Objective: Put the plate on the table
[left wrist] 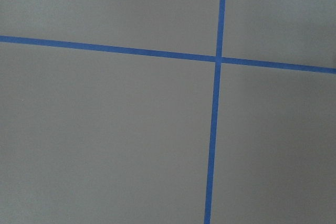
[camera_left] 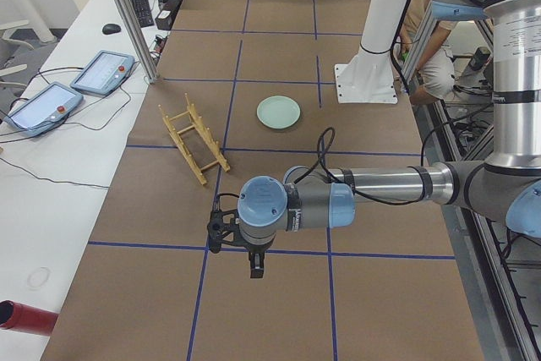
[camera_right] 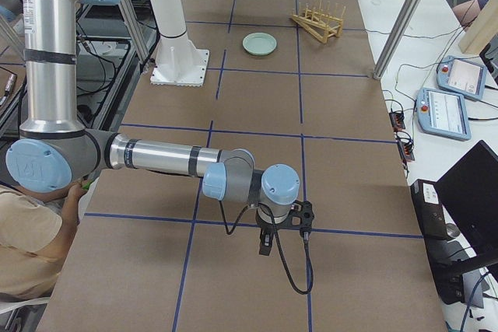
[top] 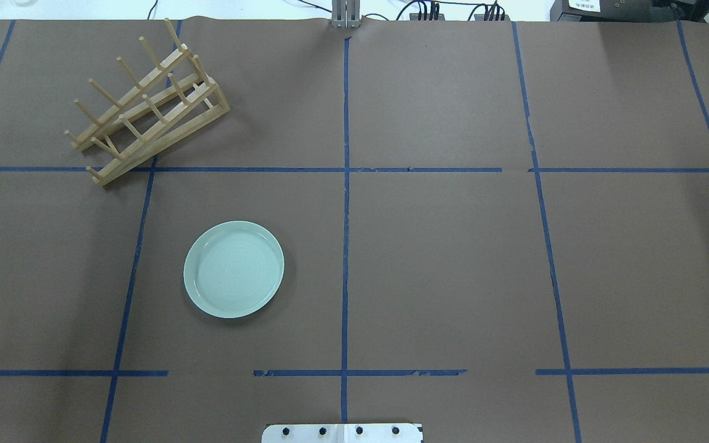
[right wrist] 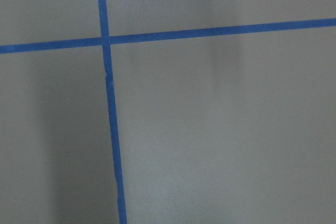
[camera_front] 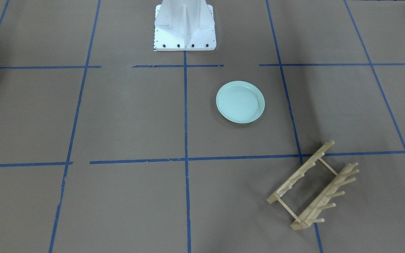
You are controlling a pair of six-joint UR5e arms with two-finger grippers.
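Mint-green and plain, the plate [top: 234, 269] lies flat, rim up, on the brown paper table [top: 453, 258]. It sits inside one taped rectangle and touches no blue tape line [top: 346, 246]. In the overhead view it is at about eleven o'clock from the white robot base [top: 342, 433]. The wooden rack [top: 148, 107] stands well apart, at eleven o'clock from the plate. The left gripper [camera_left: 256, 270] and right gripper [camera_right: 266, 245] hang over bare table at opposite ends, far from the plate. I cannot tell whether their fingers are wide or narrow.
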